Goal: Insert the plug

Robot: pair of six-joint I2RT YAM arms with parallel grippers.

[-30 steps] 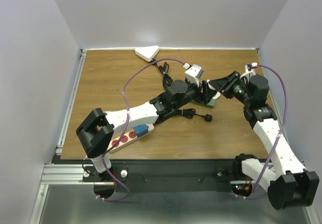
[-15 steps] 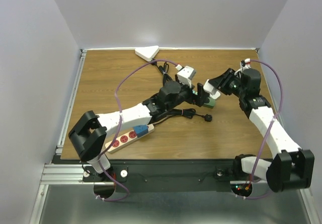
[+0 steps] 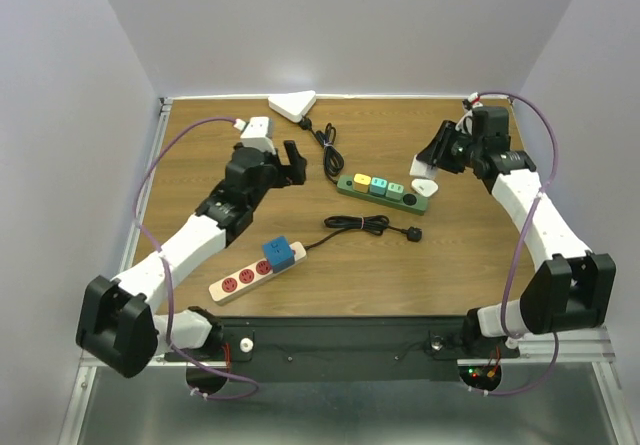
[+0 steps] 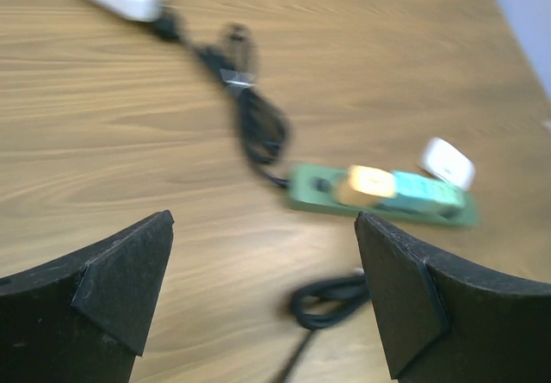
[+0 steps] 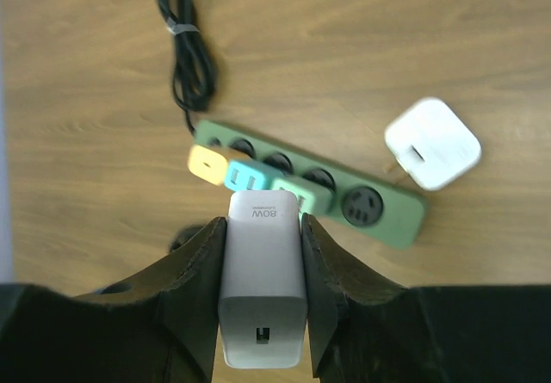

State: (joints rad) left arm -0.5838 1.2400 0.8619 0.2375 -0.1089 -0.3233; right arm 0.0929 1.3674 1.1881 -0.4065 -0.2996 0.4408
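white charger [image 5: 263,301] clenched in right end effector [image 5: 263,228], over green strip [image 5: 394,218], left end effector [image 4: 263,245] released

Left gripper [image 4: 263,219]: fingers [image 4: 112,288] spread wide, nothing between them. View blurred. On the wooden table [image 4: 103,133]: green power strip [image 4: 303,195] carrying a yellow plug [image 4: 366,182] and teal plugs [image 4: 426,192]. A white adapter [image 4: 448,163] lies just beside its far end. A bundled black cord [image 4: 258,120] runs to the strip.
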